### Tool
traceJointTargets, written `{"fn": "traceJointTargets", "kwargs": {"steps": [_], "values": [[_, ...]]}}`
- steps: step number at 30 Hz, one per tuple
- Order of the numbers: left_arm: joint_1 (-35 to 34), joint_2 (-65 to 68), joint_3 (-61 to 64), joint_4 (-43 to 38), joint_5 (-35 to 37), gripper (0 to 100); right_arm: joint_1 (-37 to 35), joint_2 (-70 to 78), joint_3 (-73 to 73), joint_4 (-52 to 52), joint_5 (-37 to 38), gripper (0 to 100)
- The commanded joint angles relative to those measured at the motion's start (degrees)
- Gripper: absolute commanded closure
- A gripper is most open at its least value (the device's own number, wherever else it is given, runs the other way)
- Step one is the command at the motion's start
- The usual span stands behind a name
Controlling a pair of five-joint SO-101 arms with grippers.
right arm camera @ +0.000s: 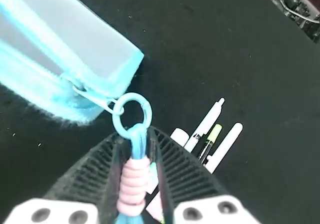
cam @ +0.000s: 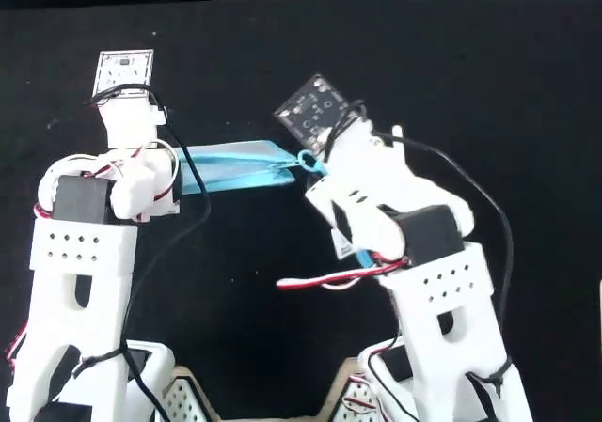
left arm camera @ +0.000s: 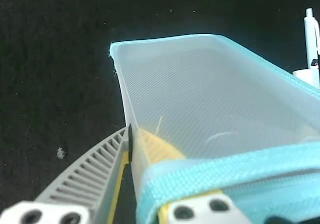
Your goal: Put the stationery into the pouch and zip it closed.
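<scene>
**A:** Start at the left gripper (left arm camera: pixel 131 146). What are its fingers doing?

**B:** They are clamped on the pouch (left arm camera: pixel 210 94). The grey ribbed finger (left arm camera: pixel 92 176) presses the outside of one end wall. The yellow-faced finger (left arm camera: pixel 156 151) shows through the mesh from the other side, so the wall is pinched between them.

**A:** And how does the pouch run from there?

**B:** It stretches away from that grip, a translucent body edged in light blue. The zip tape (left arm camera: pixel 235 169) runs along the edge nearest the wrist camera. From above, the pouch (cam: pixel 235 165) spans the gap between the two arms over the black table (cam: pixel 470 65).

**A:** What about the right gripper (right arm camera: pixel 135 136)?

**B:** Its dark ribbed fingers (right arm camera: pixel 177 161) are closed on a blue cord (right arm camera: pixel 134 181) strung with pink beads. The cord ends in a light-blue ring (right arm camera: pixel 132 113) just past the fingertips. That ring links to the zip slider at the pouch's corner.

**A:** Is the zip open or closed?

**B:** I cannot tell. The slider sits near the end of the pouch that faces the right gripper.

**A:** Where is the stationery?

**B:** The pens (right arm camera: pixel 206 124) lie outside the pouch, on the table beyond the right gripper. They lie side by side, close together, two of them white and one with a yellow-green tip. The left wrist view catches a white pen (left arm camera: pixel 311 34) past the pouch's far end.
</scene>
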Motion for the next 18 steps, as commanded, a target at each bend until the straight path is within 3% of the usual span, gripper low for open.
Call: {"fn": "traceJointTargets", "kwargs": {"steps": [1, 18], "values": [[-0.3, 0.2, 0.1, -0.5, 0.3, 97, 4.3, 0.0, -0.2, 0.4, 0.1, 98.8], [-0.3, 0.4, 0.0, -0.5, 0.3, 97, 7.5, 0.0, 0.8, 0.7, -0.3, 98.8]]}}
